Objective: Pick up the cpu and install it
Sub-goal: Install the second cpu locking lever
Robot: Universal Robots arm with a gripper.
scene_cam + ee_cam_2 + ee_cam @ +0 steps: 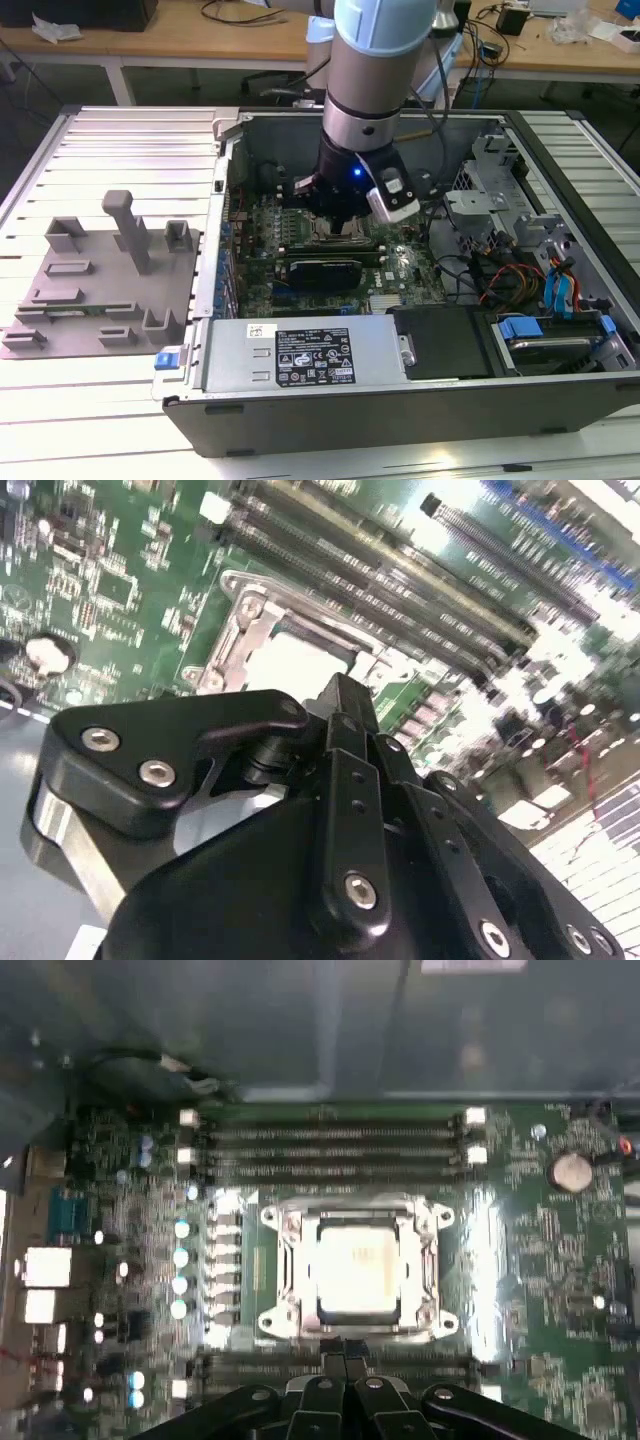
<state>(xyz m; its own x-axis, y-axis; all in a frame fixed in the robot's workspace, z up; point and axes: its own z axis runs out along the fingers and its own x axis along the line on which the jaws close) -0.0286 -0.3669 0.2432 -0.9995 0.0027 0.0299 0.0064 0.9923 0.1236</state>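
Gripper: in the first wrist view the gripper [345, 1355] has its black fingers [333, 1365] pressed together with nothing between them, tips poised just short of the socket frame's near edge; in the exterior view it [340, 225] hangs low inside the open computer case [400, 400] over the motherboard [400, 265].
Cpu: the cpu [358, 1265] lies flat inside the socket frame [285, 1260], just ahead of the fingertips — pale and glaring; in the second wrist view it [290, 660] shows beyond the black finger links.
Edges: the metal frame rings the chip on all sides; memory slots [330, 1145] run in rows on the frame's far side from the gripper, and another dark slot runs beside the fingertips.
Open room: case walls close in around the arm [375, 70]; a long black card [325, 270] lies just beside the gripper, the power supply [300, 355] farther off.
Hidden: in the exterior view the wrist covers most of the socket; the fingertips are hard to make out there.
Outside the case: a grey fixture plate [95, 290] lies on the slatted table [130, 140], well apart — towards the exterior view's left.
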